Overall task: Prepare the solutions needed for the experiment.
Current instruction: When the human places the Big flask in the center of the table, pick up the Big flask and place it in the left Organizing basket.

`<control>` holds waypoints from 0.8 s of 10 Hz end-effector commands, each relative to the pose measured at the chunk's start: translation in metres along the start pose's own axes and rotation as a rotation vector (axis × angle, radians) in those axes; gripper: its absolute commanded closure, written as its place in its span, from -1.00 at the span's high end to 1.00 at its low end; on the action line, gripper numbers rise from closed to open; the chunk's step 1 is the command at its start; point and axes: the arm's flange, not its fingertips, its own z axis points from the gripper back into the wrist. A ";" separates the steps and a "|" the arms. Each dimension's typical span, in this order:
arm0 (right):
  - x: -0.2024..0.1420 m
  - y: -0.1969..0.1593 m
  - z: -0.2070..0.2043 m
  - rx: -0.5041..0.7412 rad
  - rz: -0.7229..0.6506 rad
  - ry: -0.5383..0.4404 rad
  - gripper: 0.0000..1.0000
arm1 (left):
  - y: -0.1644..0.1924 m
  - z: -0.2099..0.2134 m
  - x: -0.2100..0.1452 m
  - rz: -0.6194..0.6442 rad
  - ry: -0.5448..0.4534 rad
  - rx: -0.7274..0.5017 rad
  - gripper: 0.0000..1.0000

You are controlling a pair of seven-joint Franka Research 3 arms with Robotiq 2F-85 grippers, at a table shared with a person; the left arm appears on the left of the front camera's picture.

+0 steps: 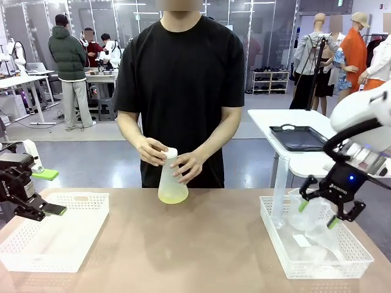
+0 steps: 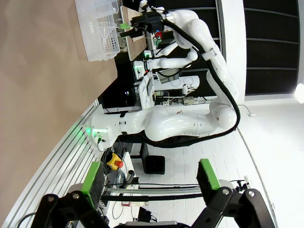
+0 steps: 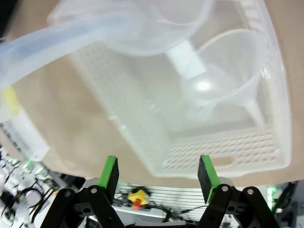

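At the table's far middle, a person holds a clear conical flask (image 1: 173, 180) with both hands. A small amount of pale yellow solution (image 1: 173, 195) lies in its bottom, and a white stopper (image 1: 170, 152) sits on its neck under one hand. My left gripper (image 1: 52, 192) hangs open at the far left, over the edge of the left white basket (image 1: 36, 262), nothing between its green pads (image 2: 97, 178). My right gripper (image 1: 317, 215) stands open just above the right basket (image 1: 317, 268), nothing between its fingers (image 3: 110, 173).
The right basket (image 3: 223, 161) holds clear plastic ware: a tall measuring cylinder (image 1: 280, 189), a funnel (image 3: 237, 95) and a beaker (image 3: 156, 23). The brown tabletop (image 1: 195, 244) lies between the two baskets. Beyond the right basket stands a white table with a black tray (image 1: 299, 137).
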 end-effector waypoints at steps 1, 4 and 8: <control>-0.058 0.000 0.037 0.249 0.094 -0.052 0.69 | -0.001 0.002 -0.002 -0.008 0.009 -0.006 1.00; -0.114 0.008 0.077 0.631 0.304 0.016 0.69 | -0.001 0.002 -0.002 -0.008 0.009 -0.006 1.00; -0.147 0.016 0.086 0.838 0.377 0.125 0.69 | -0.001 0.002 -0.002 -0.008 0.009 -0.006 1.00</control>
